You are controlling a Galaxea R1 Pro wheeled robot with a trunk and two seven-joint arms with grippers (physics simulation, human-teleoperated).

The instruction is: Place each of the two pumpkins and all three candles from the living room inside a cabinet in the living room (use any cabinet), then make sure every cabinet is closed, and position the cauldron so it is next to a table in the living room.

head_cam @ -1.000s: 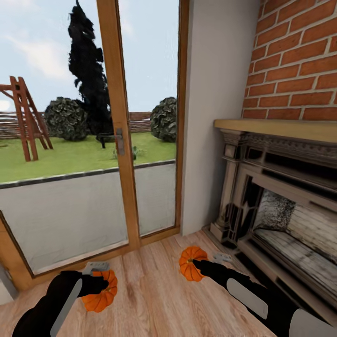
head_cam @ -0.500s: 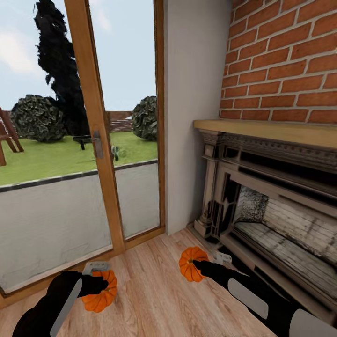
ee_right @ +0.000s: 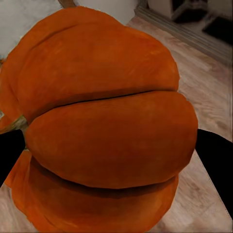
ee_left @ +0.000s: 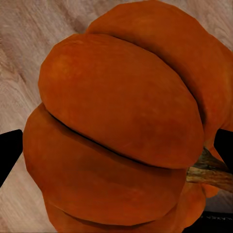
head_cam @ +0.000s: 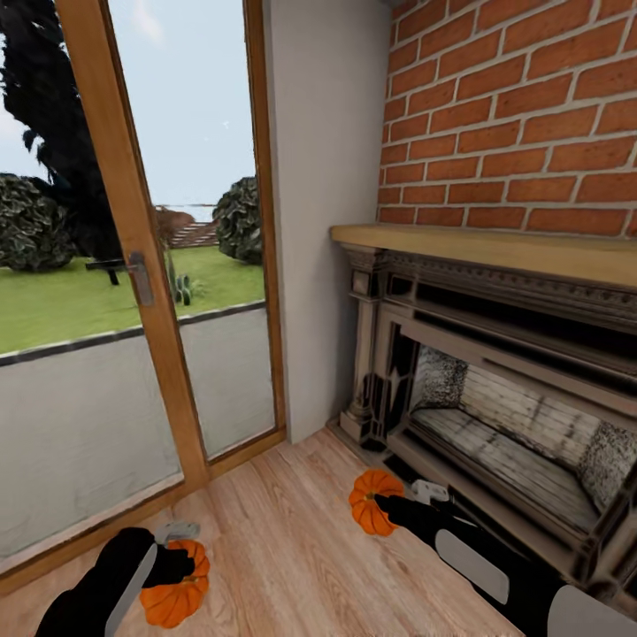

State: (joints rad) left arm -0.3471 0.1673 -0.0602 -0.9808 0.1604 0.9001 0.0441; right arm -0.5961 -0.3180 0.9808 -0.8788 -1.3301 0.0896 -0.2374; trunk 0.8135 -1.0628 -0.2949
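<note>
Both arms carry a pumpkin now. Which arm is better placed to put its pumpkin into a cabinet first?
Neither clearly. The left gripper holds one pumpkin, the right gripper holds the other pumpkin. Ahead are a glass door and fireplace.

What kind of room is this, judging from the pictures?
Probably a living room: a brick wall above a fireplace with a mantel, a wooden floor, and a glazed garden door.
</note>
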